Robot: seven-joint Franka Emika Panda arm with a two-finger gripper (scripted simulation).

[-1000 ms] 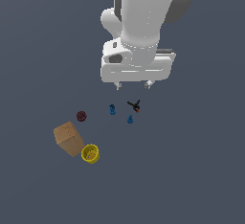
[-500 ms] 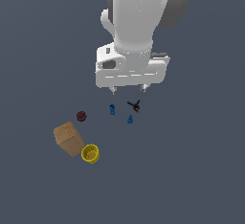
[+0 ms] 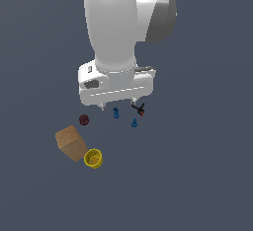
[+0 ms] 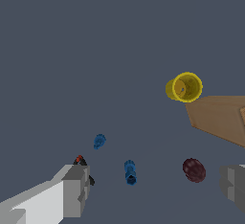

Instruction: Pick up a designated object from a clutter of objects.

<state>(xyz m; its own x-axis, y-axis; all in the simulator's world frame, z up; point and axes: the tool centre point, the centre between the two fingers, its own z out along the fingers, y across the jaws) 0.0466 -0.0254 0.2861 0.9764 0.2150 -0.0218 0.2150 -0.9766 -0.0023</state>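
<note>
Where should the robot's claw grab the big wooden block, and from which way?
Probably from above, pinching two opposite flat sides of the wooden block near its top. It stands tall with flat faces. The yellow cup sits close beside it, so use the sides away from the cup. The gripper is open.

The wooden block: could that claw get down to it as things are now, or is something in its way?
Probably yes. The block stands with its top bare, and nothing lies between it and the open gripper. The cup sits very close beside it, so fingers closing on that side might bump it.
</note>
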